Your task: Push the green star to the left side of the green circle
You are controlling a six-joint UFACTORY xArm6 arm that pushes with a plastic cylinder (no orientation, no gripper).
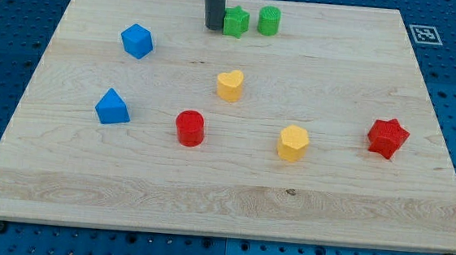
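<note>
my tip (pixel 213 27) touches the green star (pixel 235 21) on its left; green circle (pixel 269 21) just beyond; no fingers fitted.

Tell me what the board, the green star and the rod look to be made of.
The pale rectangular board looks like wood with a matt finish: grain lines and a small knot show. The green star-shaped block is probably moulded plastic or painted wood, given its uniform colour and soft sheen. The dark straight rod, my tip beside the star, looks like smooth metal or plastic.
</note>
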